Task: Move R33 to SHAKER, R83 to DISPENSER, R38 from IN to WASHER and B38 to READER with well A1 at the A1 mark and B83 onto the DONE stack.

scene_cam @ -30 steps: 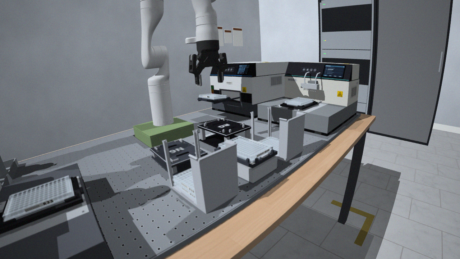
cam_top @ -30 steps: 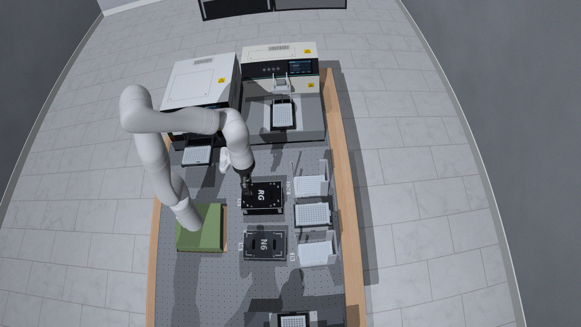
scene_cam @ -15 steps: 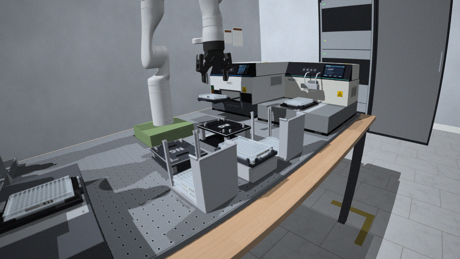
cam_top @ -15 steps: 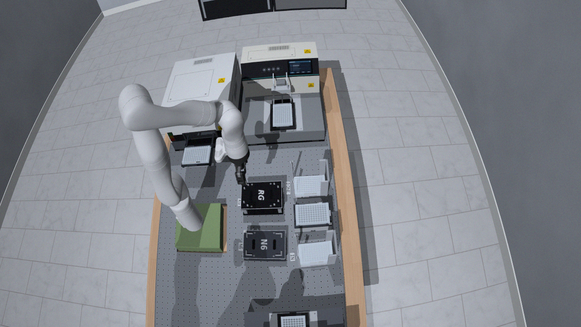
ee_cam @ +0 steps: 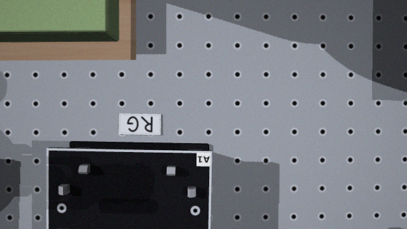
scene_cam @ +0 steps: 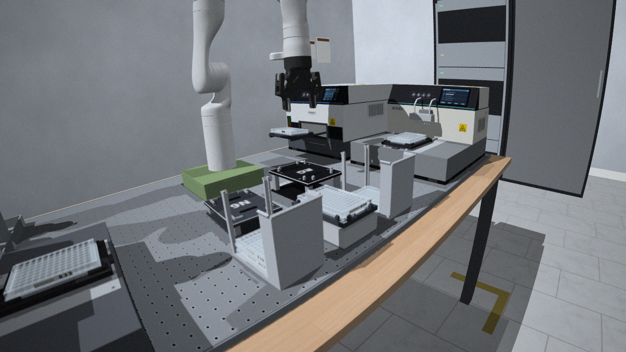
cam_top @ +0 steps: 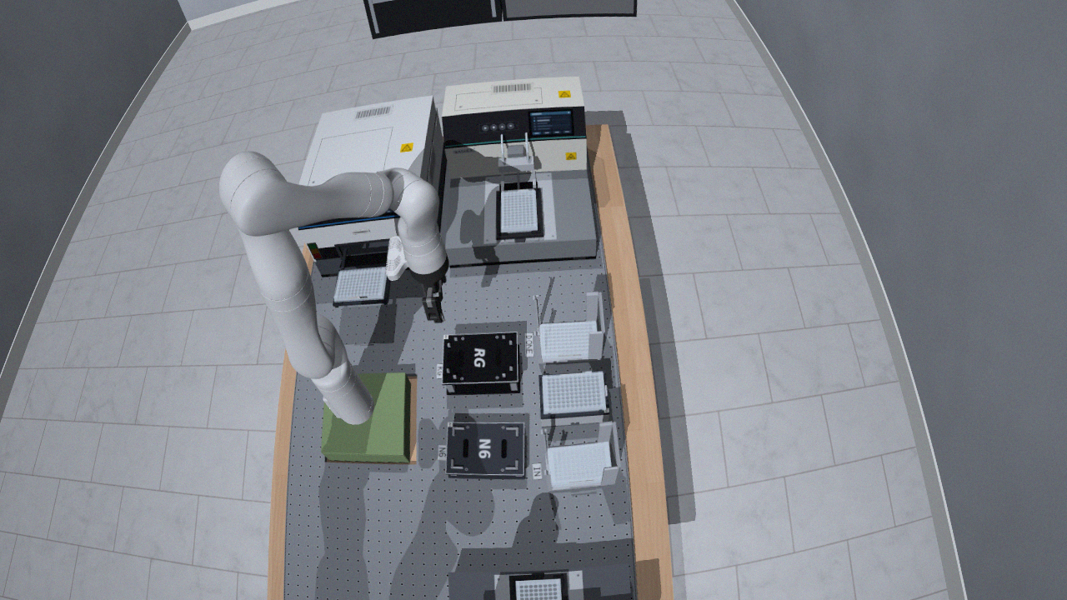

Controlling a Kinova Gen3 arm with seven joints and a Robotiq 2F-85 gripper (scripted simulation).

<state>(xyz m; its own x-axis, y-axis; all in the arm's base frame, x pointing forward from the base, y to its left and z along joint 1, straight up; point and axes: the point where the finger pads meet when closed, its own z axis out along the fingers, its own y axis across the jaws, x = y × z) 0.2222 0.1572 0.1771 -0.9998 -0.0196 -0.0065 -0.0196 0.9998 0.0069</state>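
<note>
The black two-finger gripper (scene_cam: pixel 297 103) is held high above the grey perforated deck (cam_top: pixel 373 514), fingers spread wide, nothing gripped. It is pointed straight down, between the black raised regrip nest marked RG (cam_top: pixel 480 358) and the plate carrier of the white box-shaped instrument (cam_top: pixel 365 149) at the far left of the deck. In the wrist view the nest's A1 corner (ee_cam: pixel 203 159), its small grey locator blocks and the white RG deck label (ee_cam: pixel 140 124) are seen.

A clear, white-looking multiwell plate (cam_top: pixel 360 284) is seated on that instrument's extended black carrier, just beside the gripper. A second similar plate (cam_top: pixel 518 209) is seated on the deck of the neighbouring cream instrument with the blue screen (cam_top: pixel 514 112). A third (cam_top: pixel 573 392) is sat on a low grey block between two grey walled stack racks, each with a plate inside (cam_top: pixel 568 339) (cam_top: pixel 578 462). Another plate (scene_cam: pixel 51 264), barcode-labelled on one long side, is lying on a dark housing at the near end. The other plates' labels cannot be read.
</note>
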